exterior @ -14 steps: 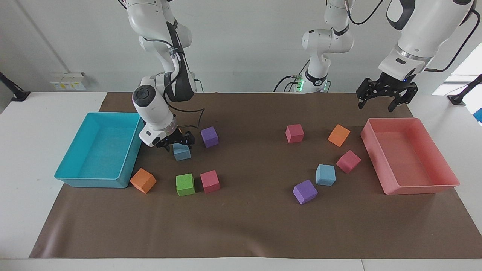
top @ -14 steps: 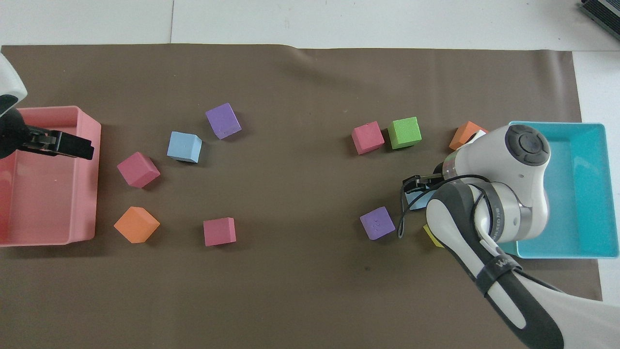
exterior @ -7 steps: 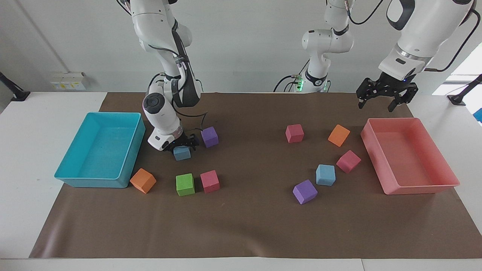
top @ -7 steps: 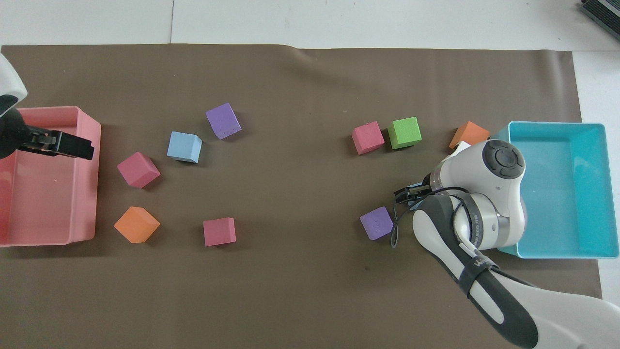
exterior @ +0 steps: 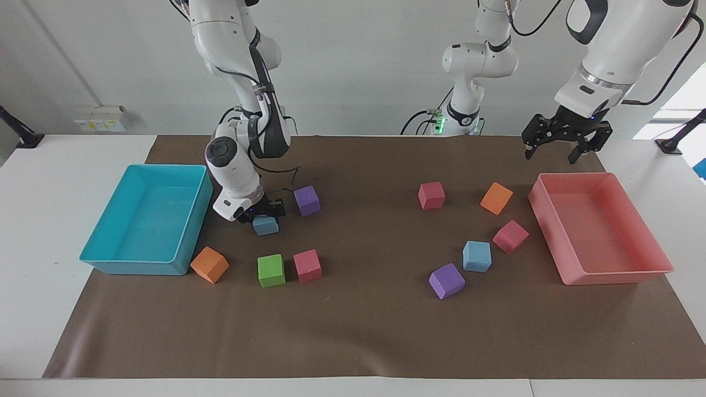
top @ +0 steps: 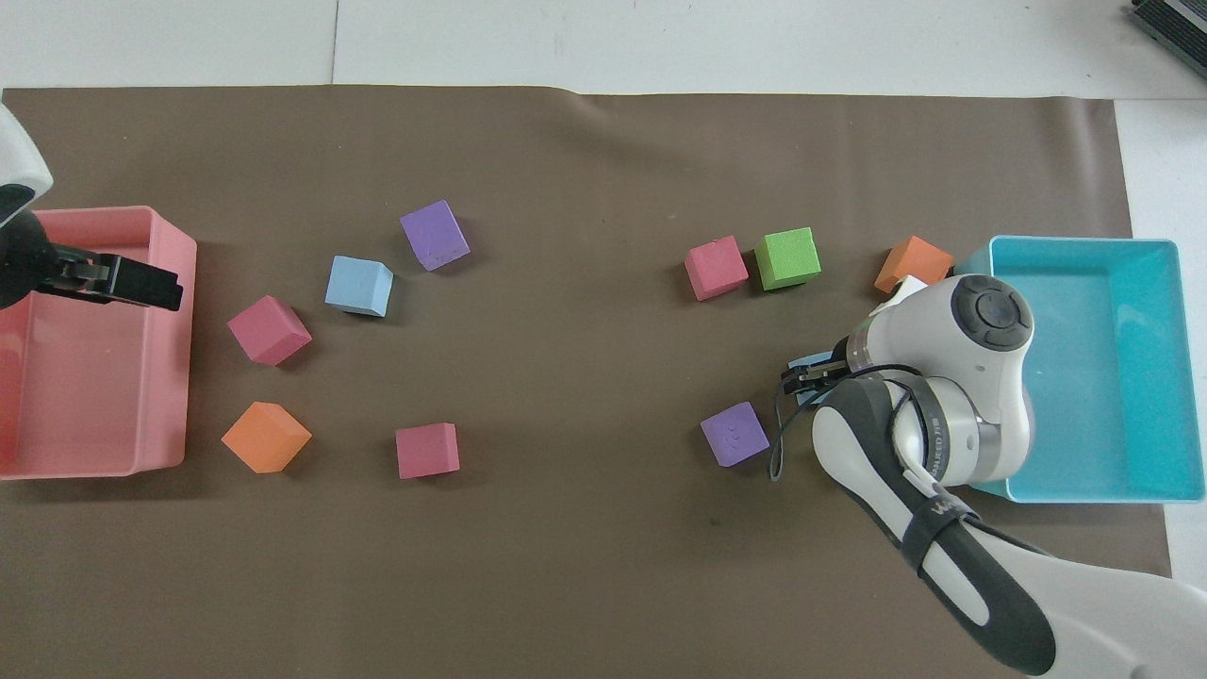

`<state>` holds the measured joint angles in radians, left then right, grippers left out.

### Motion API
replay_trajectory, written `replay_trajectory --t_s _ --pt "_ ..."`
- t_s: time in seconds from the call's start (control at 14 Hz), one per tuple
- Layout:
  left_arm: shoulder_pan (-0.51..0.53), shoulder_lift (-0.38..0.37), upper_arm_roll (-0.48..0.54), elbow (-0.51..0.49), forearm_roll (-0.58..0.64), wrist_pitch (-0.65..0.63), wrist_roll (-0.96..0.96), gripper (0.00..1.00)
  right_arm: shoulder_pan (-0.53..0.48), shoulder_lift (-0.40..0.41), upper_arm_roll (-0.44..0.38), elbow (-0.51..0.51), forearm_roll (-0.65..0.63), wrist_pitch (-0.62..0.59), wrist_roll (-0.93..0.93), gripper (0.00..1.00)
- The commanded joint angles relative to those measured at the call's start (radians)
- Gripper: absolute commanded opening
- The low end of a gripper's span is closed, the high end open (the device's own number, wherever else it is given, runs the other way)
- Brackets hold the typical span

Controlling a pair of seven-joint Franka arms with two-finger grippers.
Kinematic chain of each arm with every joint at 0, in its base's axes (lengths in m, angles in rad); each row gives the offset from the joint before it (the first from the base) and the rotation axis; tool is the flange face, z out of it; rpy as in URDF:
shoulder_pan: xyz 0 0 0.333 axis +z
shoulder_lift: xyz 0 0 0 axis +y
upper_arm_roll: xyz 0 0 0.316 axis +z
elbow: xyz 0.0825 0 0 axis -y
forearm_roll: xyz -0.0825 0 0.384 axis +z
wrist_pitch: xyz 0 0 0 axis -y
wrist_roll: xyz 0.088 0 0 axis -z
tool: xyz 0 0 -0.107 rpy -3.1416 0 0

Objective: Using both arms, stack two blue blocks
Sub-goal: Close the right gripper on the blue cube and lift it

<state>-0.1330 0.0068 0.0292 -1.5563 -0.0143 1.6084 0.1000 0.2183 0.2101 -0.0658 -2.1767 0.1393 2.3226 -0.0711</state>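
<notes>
The right gripper (exterior: 265, 212) has come down onto the blue block (exterior: 266, 225) beside the cyan tray (exterior: 110, 259) and is drawing its jaws in: a moment earlier they stood spread above the cube, now they are closing around it. The block still sits on the brown mat (exterior: 353, 331), between the tray and a purple block (exterior: 306, 199). Judged from this, the grasp is still being made and the lift is due after it; nothing is stacked yet.

Working across the counter from the right arm's end, an orange block (exterior: 209, 264) lies at the tray's corner, with a green block (exterior: 271, 270) and a pink block (exterior: 307, 266) side by side, farther from the robots than the cube being gripped. The purple block is just beside the gripper's fingers and could be nudged on the way up.

Toward the left arm's end sits the second blue block (exterior: 477, 256), crowded by a purple cube (exterior: 447, 280) and a magenta cube (exterior: 510, 236) close beside it; setting a block on top calls for a clean vertical descent. The left gripper (exterior: 566, 144) waits over the counter near the pink tray (exterior: 656, 264), jaws spread, holding nothing.
</notes>
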Motion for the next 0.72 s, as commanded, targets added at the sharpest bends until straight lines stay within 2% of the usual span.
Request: replay_trajectory --t_s 0.0,0.29,0.5,0.64 --pt "0.021 -0.010 -0.011 0.007 -0.012 -0.021 0.012 1.00 -0.016 -0.014 0.003 0.031 0.025 -0.005 0.005 0.00" --pt "0.019 -0.008 -0.011 0.007 -0.012 -0.021 0.012 1.00 -0.017 -0.086 0.001 0.102 0.017 -0.148 0.011 0.00" --pt "0.021 -0.008 -0.011 0.007 -0.012 -0.021 0.012 1.00 -0.008 -0.083 0.001 0.222 0.005 -0.294 0.060 0.00" --pt "0.021 -0.008 -0.011 0.007 -0.012 -0.021 0.012 1.00 0.022 -0.077 0.007 0.238 -0.019 -0.285 0.134 0.00"
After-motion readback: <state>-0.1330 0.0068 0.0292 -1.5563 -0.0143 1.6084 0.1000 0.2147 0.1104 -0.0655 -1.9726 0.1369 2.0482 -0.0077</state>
